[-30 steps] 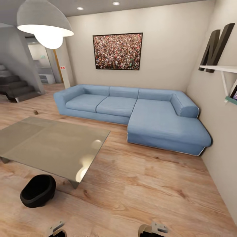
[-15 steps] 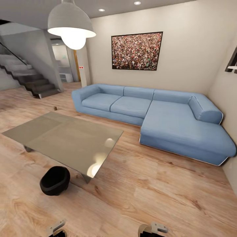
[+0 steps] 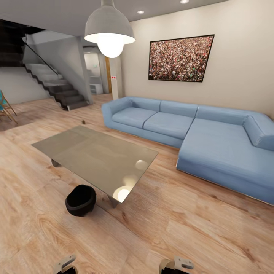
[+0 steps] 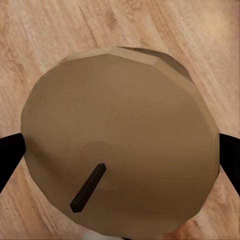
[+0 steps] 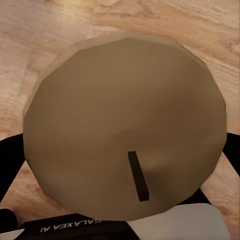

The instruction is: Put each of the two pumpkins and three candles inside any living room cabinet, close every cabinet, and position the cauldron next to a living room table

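A candle (image 4: 120, 150) is clamped in the left gripper (image 4: 120, 155), another candle (image 5: 125, 135) in the right gripper (image 5: 125, 165). The cauldron (image 3: 80, 200) is seen beside the glass table's (image 3: 95, 156) near corner; open floor (image 3: 198, 232) lies rightward.

Glass table (image 3: 91, 154) and cauldron (image 3: 80, 200) block left; floor (image 3: 182, 232) open right

Beige-tan candle (image 5: 125, 130) with dark wick is seen end-on, clamped between the right gripper (image 5: 122, 165) fingers (image 5: 10, 170); wooden floor (image 5: 45, 30) is seen behind it.
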Controlling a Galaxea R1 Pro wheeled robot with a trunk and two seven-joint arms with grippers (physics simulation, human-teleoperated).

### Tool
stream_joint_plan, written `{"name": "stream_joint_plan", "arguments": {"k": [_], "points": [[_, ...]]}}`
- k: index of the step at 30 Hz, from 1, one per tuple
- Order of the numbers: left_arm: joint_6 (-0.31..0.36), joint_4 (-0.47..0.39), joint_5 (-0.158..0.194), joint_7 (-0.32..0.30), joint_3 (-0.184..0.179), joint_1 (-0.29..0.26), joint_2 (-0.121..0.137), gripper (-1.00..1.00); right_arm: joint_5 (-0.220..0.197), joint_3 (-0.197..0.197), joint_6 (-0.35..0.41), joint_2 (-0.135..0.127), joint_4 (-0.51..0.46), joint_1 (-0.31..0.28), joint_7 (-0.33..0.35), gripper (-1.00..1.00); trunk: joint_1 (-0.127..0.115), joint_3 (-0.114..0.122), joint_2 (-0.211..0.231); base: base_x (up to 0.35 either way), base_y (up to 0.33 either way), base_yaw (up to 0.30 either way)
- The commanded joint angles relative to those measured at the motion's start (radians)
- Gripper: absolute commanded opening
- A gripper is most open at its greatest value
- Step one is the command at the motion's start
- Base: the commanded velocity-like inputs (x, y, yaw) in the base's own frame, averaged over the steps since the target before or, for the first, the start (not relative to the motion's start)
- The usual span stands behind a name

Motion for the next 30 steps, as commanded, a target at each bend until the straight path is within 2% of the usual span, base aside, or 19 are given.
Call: {"name": "stream_joint_plan", "arguments": {"k": [1,7,30], "points": [[0.0,0.0,-0.001,0.0,-0.001,0.0,0.0,-1.0,0.001,0.0,0.0,0.001,0.0,0.0,0.0,-1.0,0.0,0.0,0.0,0.0,0.0,0.29],[0.0,0.0,-0.001,0.0,-0.001,0.0,-0.009,-1.0,0.001,0.0,0.001,-0.002,-0.001,0.0,0.002,-1.0,0.0,0.0,0.0,0.0,0.0,0.243],[0.001,0.0,-0.001,0.0,-0.001,0.0,-0.014,-1.0,0.001,0.001,0.002,0.006,0.0,0.0,0.0,-1.0,0.0,0.0,0.0,0.012,-0.023,0.003]]}}
